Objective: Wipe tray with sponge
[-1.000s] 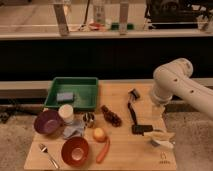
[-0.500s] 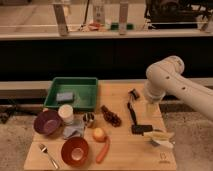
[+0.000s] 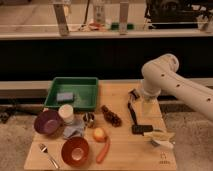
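The green tray (image 3: 76, 80) sits at the back left of the wooden table. The blue-grey sponge (image 3: 65, 96) lies flat inside it, toward its left side. My gripper (image 3: 146, 108) hangs from the white arm over the right part of the table, pointing down well above a black-handled utensil (image 3: 136, 118). It is well to the right of the tray and apart from the sponge. It looks open, with nothing in it.
In front of the tray stand a purple bowl (image 3: 47, 122), a white cup (image 3: 66, 113), a grey-blue cloth (image 3: 74, 131) and a small metal cup (image 3: 89, 119). Dark grapes (image 3: 112, 117), an orange fruit (image 3: 99, 134), a carrot (image 3: 103, 150), a red bowl (image 3: 75, 150) and a fork (image 3: 47, 154) lie nearer.
The arm has swung leftward, bringing the gripper further over the table toward the black utensil. Nothing on the table has moved.
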Available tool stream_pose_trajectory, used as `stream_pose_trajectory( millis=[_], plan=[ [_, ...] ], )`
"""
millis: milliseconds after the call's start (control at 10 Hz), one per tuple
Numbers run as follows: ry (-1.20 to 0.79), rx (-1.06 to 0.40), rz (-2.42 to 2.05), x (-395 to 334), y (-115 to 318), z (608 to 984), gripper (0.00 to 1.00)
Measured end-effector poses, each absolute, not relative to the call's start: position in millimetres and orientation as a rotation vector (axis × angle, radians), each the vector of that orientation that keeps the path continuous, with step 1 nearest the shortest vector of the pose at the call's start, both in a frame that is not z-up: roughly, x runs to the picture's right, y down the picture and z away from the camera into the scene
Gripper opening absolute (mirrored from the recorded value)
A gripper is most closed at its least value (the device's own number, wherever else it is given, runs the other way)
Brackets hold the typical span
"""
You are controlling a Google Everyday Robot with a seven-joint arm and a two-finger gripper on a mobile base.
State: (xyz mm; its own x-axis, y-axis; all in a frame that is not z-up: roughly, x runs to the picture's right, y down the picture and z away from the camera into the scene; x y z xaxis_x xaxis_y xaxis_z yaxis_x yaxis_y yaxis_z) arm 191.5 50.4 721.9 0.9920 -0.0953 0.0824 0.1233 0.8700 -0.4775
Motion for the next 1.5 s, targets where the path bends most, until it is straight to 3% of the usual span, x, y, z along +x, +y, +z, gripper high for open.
stream_pose_trajectory(
  millis=[1500],
  plan=[
    [-0.154,-0.465,-0.15,126.7,28.2,756.8,0.8]
  ],
)
